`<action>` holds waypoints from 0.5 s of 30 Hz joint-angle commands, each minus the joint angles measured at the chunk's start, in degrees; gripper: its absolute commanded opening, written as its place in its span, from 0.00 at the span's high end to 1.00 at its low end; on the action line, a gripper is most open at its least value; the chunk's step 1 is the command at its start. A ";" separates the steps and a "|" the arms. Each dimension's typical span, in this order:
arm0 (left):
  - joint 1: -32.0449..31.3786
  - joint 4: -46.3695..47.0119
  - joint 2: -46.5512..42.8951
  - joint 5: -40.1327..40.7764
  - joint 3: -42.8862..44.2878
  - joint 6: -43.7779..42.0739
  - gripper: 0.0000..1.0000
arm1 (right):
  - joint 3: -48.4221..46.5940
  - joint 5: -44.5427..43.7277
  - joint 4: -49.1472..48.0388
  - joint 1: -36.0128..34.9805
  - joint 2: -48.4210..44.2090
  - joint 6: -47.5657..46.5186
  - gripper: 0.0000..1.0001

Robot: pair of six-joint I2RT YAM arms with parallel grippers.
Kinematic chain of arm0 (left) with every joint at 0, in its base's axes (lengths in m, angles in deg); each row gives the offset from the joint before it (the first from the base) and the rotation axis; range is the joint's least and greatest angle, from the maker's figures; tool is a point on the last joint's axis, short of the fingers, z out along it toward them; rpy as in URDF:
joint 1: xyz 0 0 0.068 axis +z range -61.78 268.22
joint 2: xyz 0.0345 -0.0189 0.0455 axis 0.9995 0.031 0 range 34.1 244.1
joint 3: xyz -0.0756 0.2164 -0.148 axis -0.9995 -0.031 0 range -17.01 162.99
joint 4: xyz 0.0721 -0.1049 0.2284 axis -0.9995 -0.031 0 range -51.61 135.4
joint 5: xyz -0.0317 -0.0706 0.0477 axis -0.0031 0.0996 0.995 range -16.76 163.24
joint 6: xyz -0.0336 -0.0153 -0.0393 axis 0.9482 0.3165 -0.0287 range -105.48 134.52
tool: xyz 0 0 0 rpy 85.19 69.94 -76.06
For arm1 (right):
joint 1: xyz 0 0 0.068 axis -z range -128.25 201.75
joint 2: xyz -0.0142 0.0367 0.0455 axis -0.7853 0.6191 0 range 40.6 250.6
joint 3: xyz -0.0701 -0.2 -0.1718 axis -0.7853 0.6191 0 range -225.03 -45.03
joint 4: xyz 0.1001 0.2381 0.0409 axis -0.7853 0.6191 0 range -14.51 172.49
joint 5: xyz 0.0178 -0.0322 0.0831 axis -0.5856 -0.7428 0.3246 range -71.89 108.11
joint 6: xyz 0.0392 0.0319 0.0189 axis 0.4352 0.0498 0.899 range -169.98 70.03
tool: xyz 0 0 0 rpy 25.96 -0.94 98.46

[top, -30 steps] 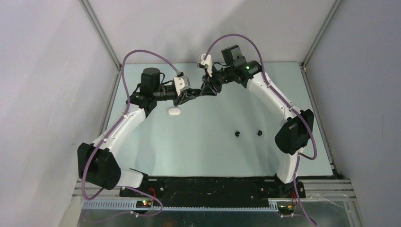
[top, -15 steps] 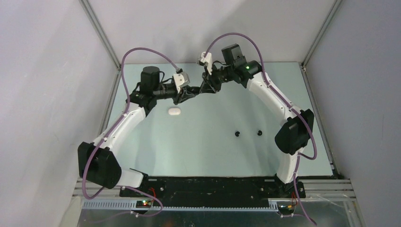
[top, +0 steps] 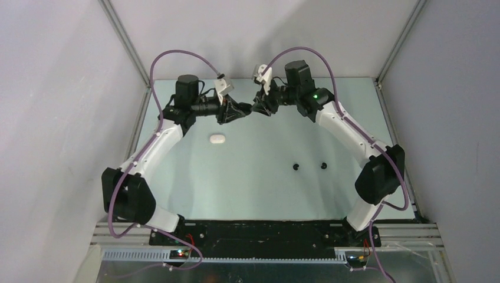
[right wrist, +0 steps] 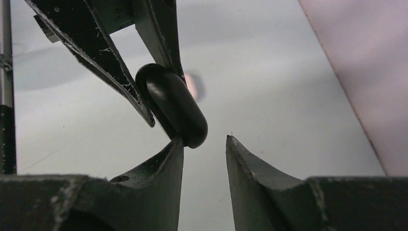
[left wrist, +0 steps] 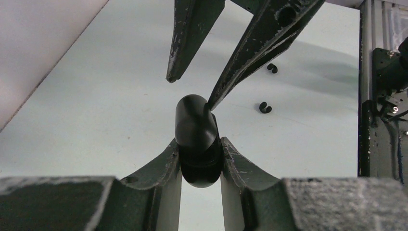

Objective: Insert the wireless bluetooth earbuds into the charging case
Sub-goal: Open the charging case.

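My left gripper (left wrist: 199,142) is shut on the black pill-shaped charging case (left wrist: 196,137), which it holds up above the table at the back. The case also shows in the right wrist view (right wrist: 175,106). My right gripper (right wrist: 204,139) is open and faces it tip to tip. One of its fingertips (left wrist: 211,102) touches the case's top end, and the other stands apart. The case looks closed. Two black wireless bluetooth earbuds (top: 296,167) (top: 323,164) lie on the table right of centre, also seen past the case (left wrist: 264,107) (left wrist: 272,68).
A white pill-shaped case (top: 217,138) lies on the table below the left gripper (top: 244,110). Grey walls and metal frame posts close in the pale green table (top: 253,188) on the left, right and back. The arm bases stand at the near edge.
Both grippers have moved together toward the back of the table, still tip to tip at the black case. The right arm's elbow has swung outward to the right.
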 commanded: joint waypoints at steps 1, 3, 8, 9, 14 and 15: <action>-0.35 -2.11 0.83 -7.04 2.38 4.57 1.00 | 1.03 -4.89 -10.91 -0.26 -3.24 -1.36 0.58; -0.30 -2.13 1.25 -7.57 2.71 5.21 1.00 | 1.57 -5.75 -11.84 -0.71 -3.43 -1.92 0.58; -0.32 -2.13 1.71 -7.99 3.11 5.94 1.00 | 2.31 -7.42 -14.37 -1.54 -3.33 -3.09 0.59; -0.27 -2.14 1.82 -8.06 3.15 6.39 1.00 | 3.33 -8.00 -15.26 -1.83 -3.49 -3.24 0.59; 0.02 -2.16 2.70 -9.02 4.55 9.23 1.00 | 9.50 -9.85 -24.77 -3.66 -6.39 -7.39 0.57; 0.02 -2.14 3.02 -9.18 4.78 9.89 1.00 | 10.98 -9.88 -25.69 -3.95 -6.65 -8.11 0.57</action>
